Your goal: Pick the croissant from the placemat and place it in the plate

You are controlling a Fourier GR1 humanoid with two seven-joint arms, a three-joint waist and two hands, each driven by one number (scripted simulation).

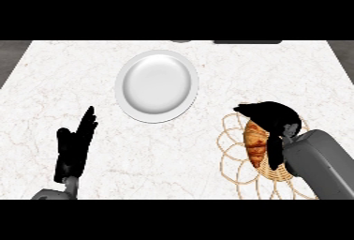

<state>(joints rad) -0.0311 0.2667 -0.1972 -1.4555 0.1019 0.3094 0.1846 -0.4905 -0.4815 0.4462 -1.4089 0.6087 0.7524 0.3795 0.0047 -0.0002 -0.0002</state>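
R hand (274, 115) round croissant (254, 143), over placemat (275, 174)

Pretty plain build: right forearm (321, 159) is a smooth, rounded grey shell, left forearm (50, 193) shows just a small grey bit. Left hand (73, 147) and right hand (275, 116) are solid matte black with slim fingers (88, 121).

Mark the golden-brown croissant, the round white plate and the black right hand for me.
Golden-brown croissant (254, 143): head view, its middle.
Round white plate (158, 85): head view, bare centre.
Black right hand (275, 115): head view, back of the hand.
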